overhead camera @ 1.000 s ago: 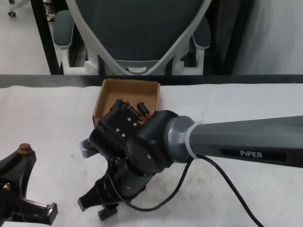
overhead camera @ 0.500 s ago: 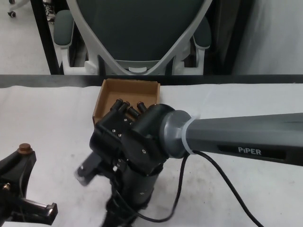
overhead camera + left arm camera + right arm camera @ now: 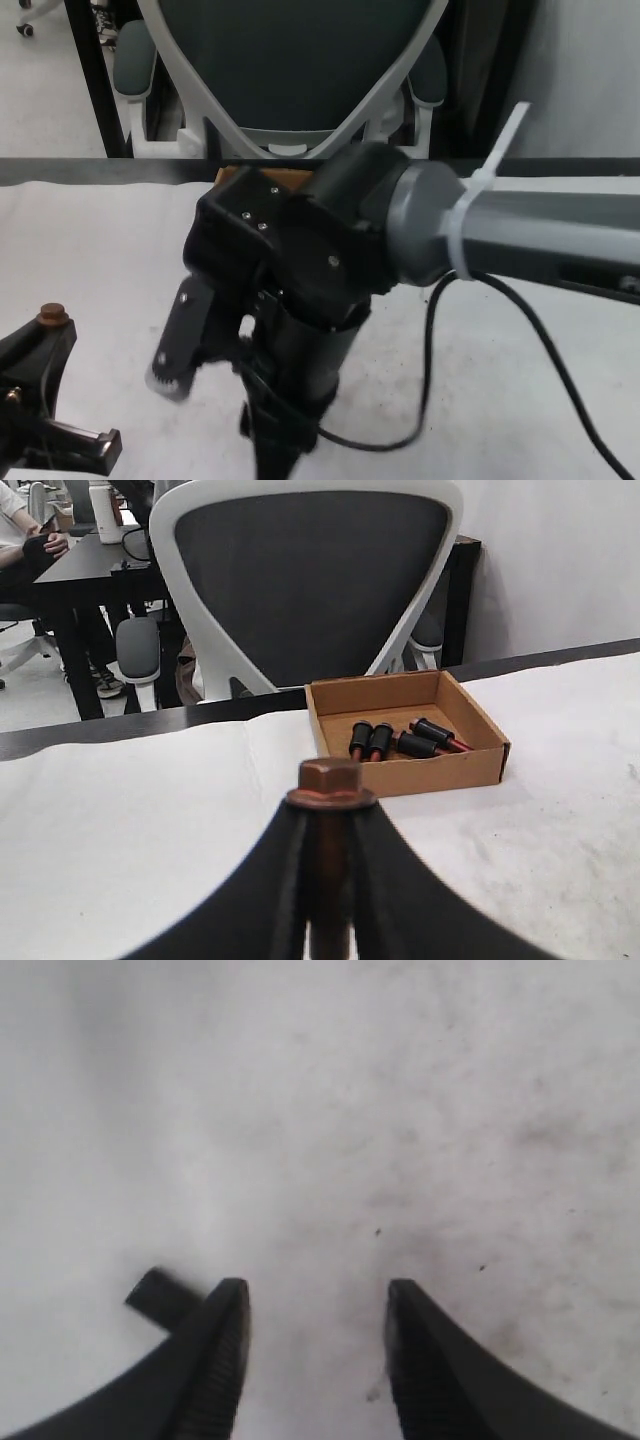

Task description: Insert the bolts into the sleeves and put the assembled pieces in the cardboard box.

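Between the clenched fingers of the left gripper [image 3: 329, 825] a copper-headed bolt [image 3: 330, 777] stands upright, head uppermost, waiting well above the left side of the bench [image 3: 120, 820]. The right gripper [image 3: 316, 1330] hangs close above the white surface with its fingers released and nothing between them. A small black piece [image 3: 152, 1293], probably the end of a sleeve (too little of it shows to be sure), lies just outside one finger rather than in the gap. To do the pick well, the right gripper should likely shift sideways until that piece sits centred between the pads, then close across its body and leave one end free for the bolt. Farther back, the cardboard box [image 3: 440, 770] already holds several assembled pieces [image 3: 400, 742], with floor left bare beside them. The right arm [image 3: 520, 230] hangs bulky between the left gripper and the box, and its cable [image 3: 540, 350] trails over the bench, so a carry to the box may need some care. An office chair [image 3: 300, 590] stands behind the bench.
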`<state>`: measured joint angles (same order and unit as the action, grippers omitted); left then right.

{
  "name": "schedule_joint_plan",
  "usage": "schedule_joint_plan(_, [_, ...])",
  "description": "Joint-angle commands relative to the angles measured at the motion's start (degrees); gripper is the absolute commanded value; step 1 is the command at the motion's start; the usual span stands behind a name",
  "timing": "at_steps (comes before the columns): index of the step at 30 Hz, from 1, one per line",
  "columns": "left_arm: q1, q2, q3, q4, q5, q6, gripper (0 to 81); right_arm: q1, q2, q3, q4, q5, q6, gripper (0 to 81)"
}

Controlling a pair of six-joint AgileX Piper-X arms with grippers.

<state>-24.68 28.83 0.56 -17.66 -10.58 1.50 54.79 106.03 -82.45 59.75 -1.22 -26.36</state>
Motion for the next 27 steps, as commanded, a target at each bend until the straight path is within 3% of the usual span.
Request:
schedule_joint_plan(1, [0.09,-0.54,-0.56,-1.06,0.47,0.00,0.8,1.78,-1.51,-0.37,7.81,0.06,-3.87,42.3])
schedule_joint_plan(10, [0.09,-0.54,-0.56,-1.06,1.03,0.00,0.8,6.92,-1.50,2.28,11.57,0.59,-6.80,42.3])
schedule_joint_plan(17, [0.09,-0.54,-0.56,-1.06,1.26,0.00,0.8,9.74,-1.50,2.56,11.60,2.26,-14.07,42.3])
schedule_joint_plan(24, [0.09,-0.54,-0.56,-1.06,1.25,1.22,0.8,9.66,-1.50,2.74,7.80,2.42,-18.84,42.3])
schedule_joint_plan(27, [0.09,-0.54,-0.56,-1.06,-2.11,1.57,0.8,9.60,-1.50,3.78,4.18,3.46,-20.46,42.3])
